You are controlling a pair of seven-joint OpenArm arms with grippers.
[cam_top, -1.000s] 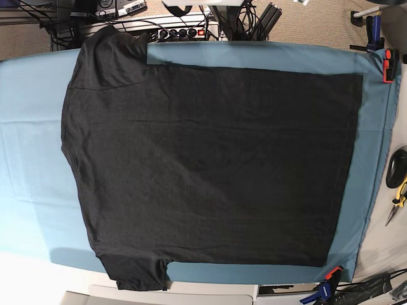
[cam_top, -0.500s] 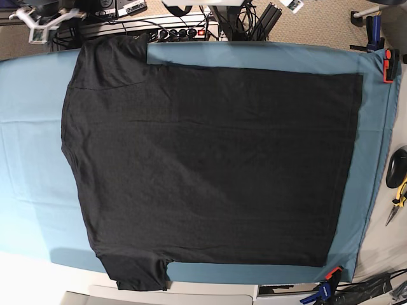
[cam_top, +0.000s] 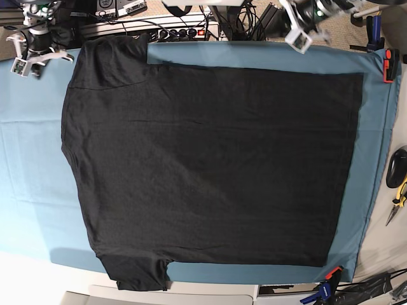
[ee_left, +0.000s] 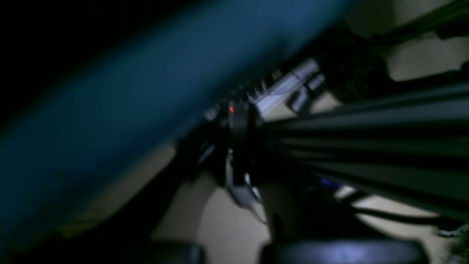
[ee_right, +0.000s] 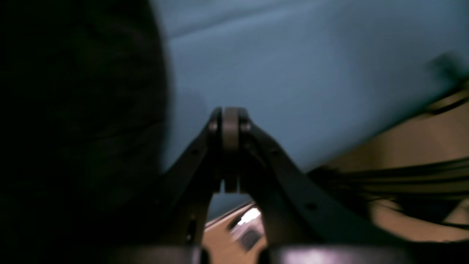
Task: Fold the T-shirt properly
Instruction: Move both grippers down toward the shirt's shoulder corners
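Note:
The black T-shirt (cam_top: 210, 165) lies spread flat, plain side up, on the teal cloth (cam_top: 32, 178), with its sleeves at the left end and its hem at the right. My right gripper (cam_top: 22, 63) hovers at the top left corner, just left of the upper sleeve. In the right wrist view the right gripper (ee_right: 231, 124) is shut on nothing, over teal cloth (ee_right: 293, 73), with the dark shirt (ee_right: 73, 110) to its left. My left gripper (cam_top: 297, 37) sits at the table's far edge, above the shirt's upper right part. Its wrist view is blurred and shows the dark fingers shut.
An orange clamp (cam_top: 388, 67) and a blue-orange clamp (cam_top: 327, 283) pin the cloth at the right corners. Pliers (cam_top: 397, 200) and a black object (cam_top: 397, 166) lie right of the cloth. A power strip (cam_top: 181, 32) and cables run behind the far edge.
Both arms have come into the base view from the top edge: the right one down to the top left corner, the left one in at the top right. The shirt has not moved.

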